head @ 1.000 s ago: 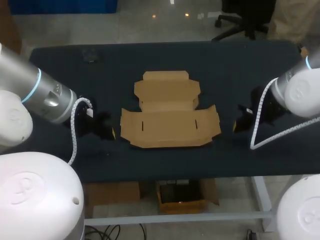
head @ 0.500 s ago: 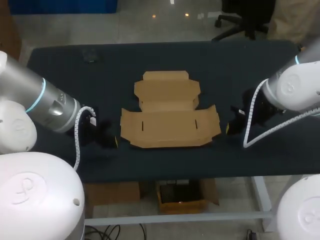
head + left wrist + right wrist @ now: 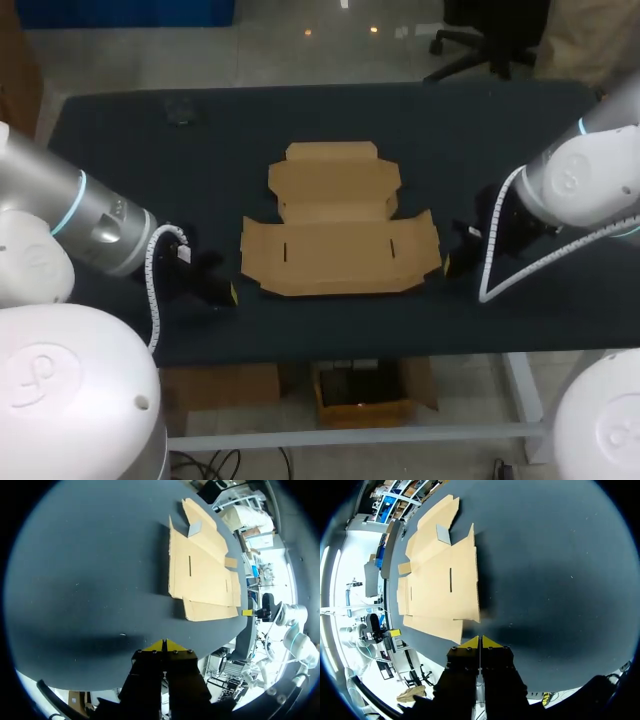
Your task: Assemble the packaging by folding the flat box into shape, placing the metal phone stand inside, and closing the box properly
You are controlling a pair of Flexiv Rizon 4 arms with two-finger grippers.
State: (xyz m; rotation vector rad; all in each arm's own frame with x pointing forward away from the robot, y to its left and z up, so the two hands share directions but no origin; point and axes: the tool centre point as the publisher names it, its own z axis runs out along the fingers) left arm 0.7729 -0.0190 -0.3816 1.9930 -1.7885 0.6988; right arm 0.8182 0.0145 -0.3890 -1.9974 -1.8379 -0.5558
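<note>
Flat box (image 3: 335, 235) unfolded at centre of frame, lying flat on dark surface (image 3: 130, 160), left fingers (image 3: 158, 646) lower left of it, tips pressed together, gripping nothing, right fingers (image 3: 473, 642) just beside its right edge, likewise closed and empty, small dark item (image 3: 181, 110) upper left, well apart.

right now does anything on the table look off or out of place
Nothing stands out. The flat box lies unfolded and looks intact mid-table, between the shut, empty left hand and right hand. A small dark item near the far left corner is too dim to identify.
</note>
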